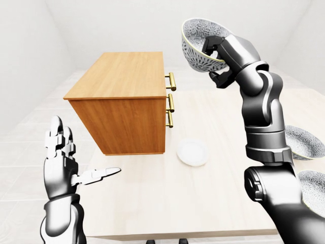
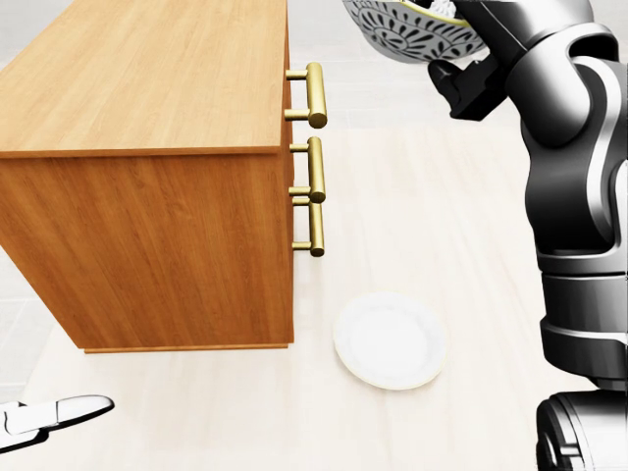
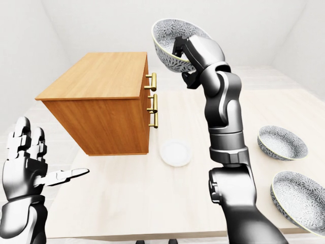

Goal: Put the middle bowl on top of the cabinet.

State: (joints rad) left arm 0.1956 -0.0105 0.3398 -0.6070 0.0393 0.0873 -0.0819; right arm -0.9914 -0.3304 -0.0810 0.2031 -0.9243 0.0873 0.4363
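Observation:
A patterned grey-and-white bowl (image 3: 167,43) hangs high in the air, level with and to the right of the wooden cabinet's top (image 3: 104,76). My right gripper (image 3: 184,63) is shut on its rim, fingers inside and thumb under the outer wall. In the head view only the bowl's underside (image 2: 407,27) shows at the top edge, right of the cabinet's gold handles (image 2: 314,93). My left gripper (image 1: 81,155) is open, palm down, low at the left and holds nothing.
A small white plate (image 2: 390,340) lies on the table right of the cabinet's lower corner. Two more patterned bowls (image 3: 282,142) (image 3: 299,195) sit at the table's right side. The table's near edge (image 3: 152,235) runs along the bottom.

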